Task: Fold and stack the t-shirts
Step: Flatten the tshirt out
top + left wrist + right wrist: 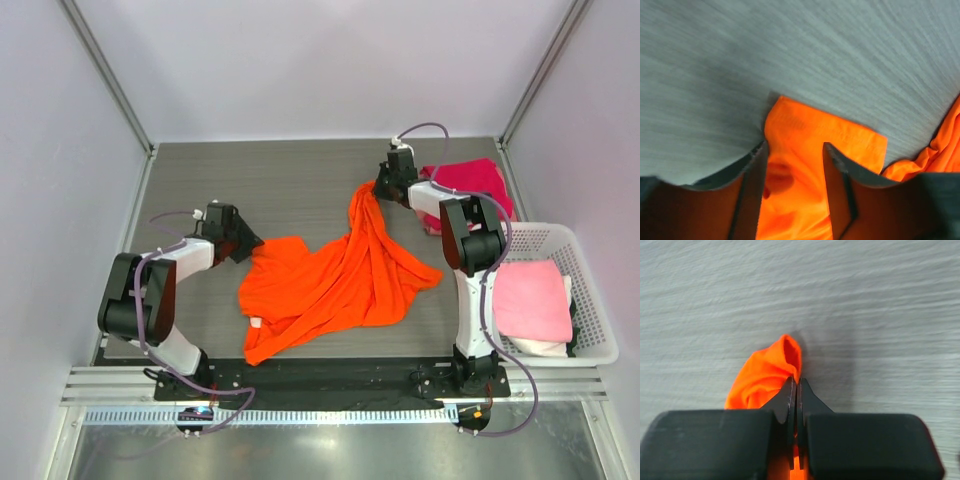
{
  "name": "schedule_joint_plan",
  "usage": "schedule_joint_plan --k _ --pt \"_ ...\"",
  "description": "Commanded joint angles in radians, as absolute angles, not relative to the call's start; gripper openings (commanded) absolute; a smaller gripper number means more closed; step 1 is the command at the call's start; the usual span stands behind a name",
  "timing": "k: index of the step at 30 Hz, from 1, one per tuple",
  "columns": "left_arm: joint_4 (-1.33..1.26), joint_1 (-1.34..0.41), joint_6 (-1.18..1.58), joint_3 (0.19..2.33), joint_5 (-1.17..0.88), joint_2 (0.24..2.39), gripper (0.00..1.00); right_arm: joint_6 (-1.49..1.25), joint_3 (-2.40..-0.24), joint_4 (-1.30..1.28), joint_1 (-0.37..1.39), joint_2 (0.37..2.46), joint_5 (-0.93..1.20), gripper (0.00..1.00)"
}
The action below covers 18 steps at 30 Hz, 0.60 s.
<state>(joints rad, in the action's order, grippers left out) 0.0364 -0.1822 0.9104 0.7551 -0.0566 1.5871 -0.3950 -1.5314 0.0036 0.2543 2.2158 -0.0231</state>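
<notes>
A bright orange t-shirt lies crumpled across the middle of the table. My right gripper is shut on the shirt's far end and pulls it into a taut ridge; in the right wrist view a bunch of orange cloth sticks out past the closed tips of the gripper. My left gripper is at the shirt's left corner. In the left wrist view this gripper is open, its fingers astride a flat orange sleeve. A magenta-red shirt lies at the back right. A folded pale pink shirt lies in the basket.
A white plastic lattice basket stands at the right edge of the table, next to the right arm. Enclosure walls and metal posts surround the grey wood-grain table. The table's near edge meets a metal rail.
</notes>
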Motion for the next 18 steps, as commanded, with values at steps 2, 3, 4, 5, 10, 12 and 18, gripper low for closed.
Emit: schedule_joint_plan --k 2,3,4,5,10,12,18 --pt "0.009 -0.183 0.891 0.785 -0.069 1.664 0.43 -0.394 -1.506 0.08 0.258 2.151 0.103 0.01" --pt "0.006 -0.184 0.891 0.788 -0.069 1.678 0.36 -0.397 -1.503 0.08 0.256 2.149 0.112 0.01" --pt "0.005 -0.184 0.89 0.79 -0.069 1.684 0.3 -0.4 -1.502 0.081 0.253 2.146 0.121 0.01" --pt "0.005 -0.184 0.882 0.801 -0.064 1.689 0.24 -0.397 -1.497 0.081 0.253 2.146 0.127 0.01" --pt "0.044 -0.183 0.862 0.86 -0.009 1.66 0.0 -0.423 -1.462 0.077 0.235 2.085 0.169 0.01" --pt "0.078 -0.183 0.853 0.903 0.024 1.638 0.0 -0.442 -1.415 0.057 0.219 1.999 0.179 0.01" --pt "0.181 -0.183 0.816 0.992 0.095 1.468 0.0 -0.411 -1.303 -0.07 0.209 1.722 0.14 0.01"
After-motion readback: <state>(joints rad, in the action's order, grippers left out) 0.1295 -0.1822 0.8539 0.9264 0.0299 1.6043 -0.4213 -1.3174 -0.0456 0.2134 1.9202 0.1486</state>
